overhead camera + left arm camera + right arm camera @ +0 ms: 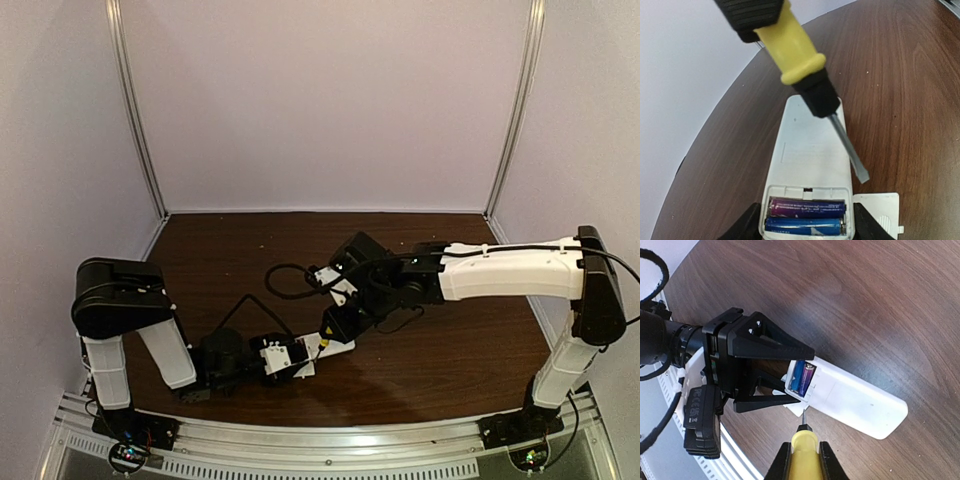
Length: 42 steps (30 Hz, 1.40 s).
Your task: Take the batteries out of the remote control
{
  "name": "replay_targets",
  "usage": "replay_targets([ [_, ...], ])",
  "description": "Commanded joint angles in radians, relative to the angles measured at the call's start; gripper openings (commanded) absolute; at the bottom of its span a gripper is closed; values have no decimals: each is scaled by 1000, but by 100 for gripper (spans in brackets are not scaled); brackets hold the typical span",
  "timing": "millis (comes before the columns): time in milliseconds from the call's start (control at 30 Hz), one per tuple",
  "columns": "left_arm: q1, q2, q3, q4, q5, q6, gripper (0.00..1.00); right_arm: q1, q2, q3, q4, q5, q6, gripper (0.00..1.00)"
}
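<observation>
The white remote control (810, 150) lies back side up on the brown table, its battery compartment open. A purple and a blue battery (806, 216) sit side by side inside it; they also show in the right wrist view (803, 377). My left gripper (807, 225) is shut on the remote's compartment end, one finger on each side. My right gripper (802, 454) is shut on the yellow-handled screwdriver (803, 462). The screwdriver's tip (863, 176) hangs just right of the remote, beside the compartment. In the top view both grippers meet near the front middle, left (285, 358) and right (345, 315).
The small white cover piece (881, 210) lies on the table right of the remote's open end, under the screwdriver tip. A black cable loop (285, 275) hangs by the right arm. A metal rail (330, 445) runs along the front edge.
</observation>
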Motion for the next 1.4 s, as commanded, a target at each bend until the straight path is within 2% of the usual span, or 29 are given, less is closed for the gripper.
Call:
replay_targets([
  [0, 8, 27, 3, 247, -34, 31, 7, 6, -38, -7, -39, 41, 23, 0],
  [367, 8, 26, 3, 252, -28, 20, 7, 23, -59, -33, 60, 82, 73, 0],
  [700, 8, 19, 2, 260, -13, -10, 8, 133, -51, -68, 147, 339, 162, 0],
  [933, 8, 14, 0, 257, -2, -16, 8, 157, -44, -76, 159, 446, 175, 0],
  [1367, 8, 7, -1, 255, 2, -19, 8, 159, -40, -80, 224, 442, 159, 0],
])
